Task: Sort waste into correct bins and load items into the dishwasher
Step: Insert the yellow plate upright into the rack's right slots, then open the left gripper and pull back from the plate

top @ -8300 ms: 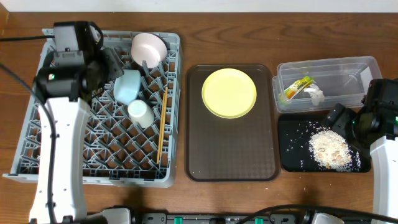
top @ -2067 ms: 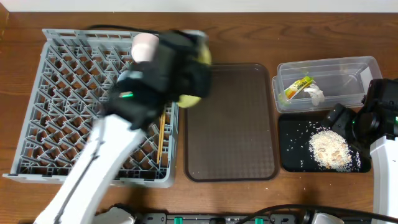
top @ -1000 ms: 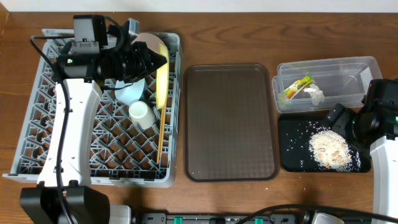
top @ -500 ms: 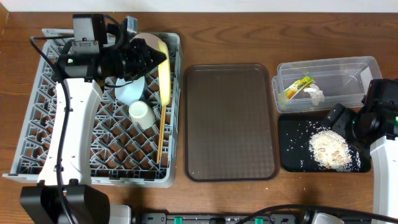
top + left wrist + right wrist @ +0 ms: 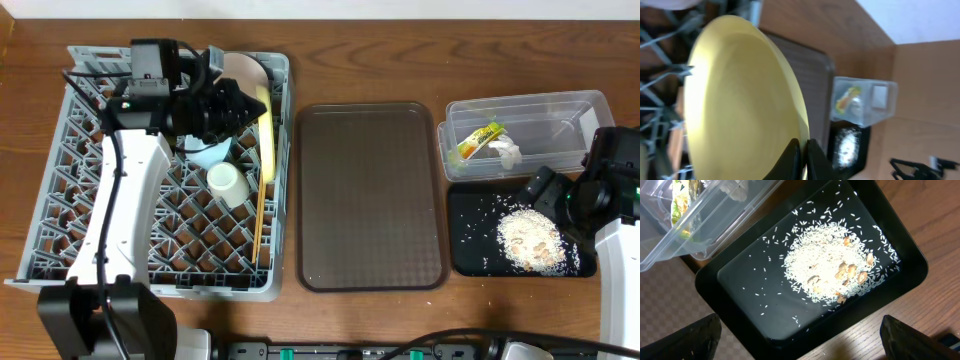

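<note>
The left fingers point(image 5: 791, 159) clamp the yellow plate point(image 5: 740, 100) by its rim, standing it on edge at the right side of the rack point(image 5: 60, 220), probably so the pegs can take it; the right fingers point(image 5: 685, 337) hang spread and empty over the black tray point(image 5: 740, 295); no view shows whether the plate's lower edge is seated.

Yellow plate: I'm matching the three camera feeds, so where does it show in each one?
Overhead: the yellow plate stands on edge in the upper right part of the grey rack.
Left wrist: the yellow plate fills the left and centre of the picture.
Right wrist: not in it.
Shared landmark: the clear tub shows in all three, at right overhead, right of centre, and top left.
</note>
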Motion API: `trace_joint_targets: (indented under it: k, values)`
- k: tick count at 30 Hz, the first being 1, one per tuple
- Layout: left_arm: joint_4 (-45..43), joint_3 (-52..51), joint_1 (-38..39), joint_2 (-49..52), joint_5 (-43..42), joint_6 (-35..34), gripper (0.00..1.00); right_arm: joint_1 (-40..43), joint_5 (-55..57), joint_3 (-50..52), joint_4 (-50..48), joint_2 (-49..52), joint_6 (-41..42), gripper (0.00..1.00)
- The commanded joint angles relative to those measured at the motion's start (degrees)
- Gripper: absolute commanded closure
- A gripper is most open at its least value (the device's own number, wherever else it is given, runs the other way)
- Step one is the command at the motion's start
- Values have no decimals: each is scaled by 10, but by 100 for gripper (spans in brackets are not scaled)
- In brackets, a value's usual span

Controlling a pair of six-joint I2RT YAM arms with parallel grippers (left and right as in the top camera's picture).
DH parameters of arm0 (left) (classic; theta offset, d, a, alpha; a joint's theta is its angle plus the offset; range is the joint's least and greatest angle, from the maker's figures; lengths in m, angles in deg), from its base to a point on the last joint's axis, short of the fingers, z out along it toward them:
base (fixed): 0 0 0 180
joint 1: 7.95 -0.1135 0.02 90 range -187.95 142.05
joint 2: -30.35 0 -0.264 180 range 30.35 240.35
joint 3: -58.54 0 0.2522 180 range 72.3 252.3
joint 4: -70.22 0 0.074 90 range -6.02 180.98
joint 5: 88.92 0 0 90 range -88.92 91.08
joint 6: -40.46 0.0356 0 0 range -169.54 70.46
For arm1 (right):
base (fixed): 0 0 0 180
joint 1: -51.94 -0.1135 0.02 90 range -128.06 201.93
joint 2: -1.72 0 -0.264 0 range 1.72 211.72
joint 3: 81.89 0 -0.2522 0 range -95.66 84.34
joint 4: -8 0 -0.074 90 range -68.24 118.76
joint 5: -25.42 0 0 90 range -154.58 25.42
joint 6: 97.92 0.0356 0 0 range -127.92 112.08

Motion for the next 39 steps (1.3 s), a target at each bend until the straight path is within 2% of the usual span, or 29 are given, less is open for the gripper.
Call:
trace_joint_targets:
  k: [1,5,8,10,12,14,16,26,32,39]
  values:
    - [-3,-4,-4,5,70,17,92,8,4,-8,0,-4,2,1]
    - [-3,-4,-4,5,101,25,92,8,4,-8,0,-4,2,1]
    - [0,-4,-4,5,140,49,85,8,4,-8,0,-4,2,1]
    - [4,-4,-4,5,166,53,70,8,4,-8,0,-4,2,1]
    - [9,-4,-4,2,191,61,48,8,4,-8,0,-4,2,1]
    - [11,-3,-4,-4,211,66,30,8,4,-8,0,-4,2,1]
    - [11,-3,-5,-17,238,66,21,8,4,-8,0,-4,2,1]
    - [14,5,-5,-165,348,63,13,8,4,-8,0,-4,2,1]
    - [56,5,1,-263,323,24,11,8,4,-8,0,-4,2,1]
    - [138,5,22,-290,241,25,11,8,4,-8,0,-4,2,1]
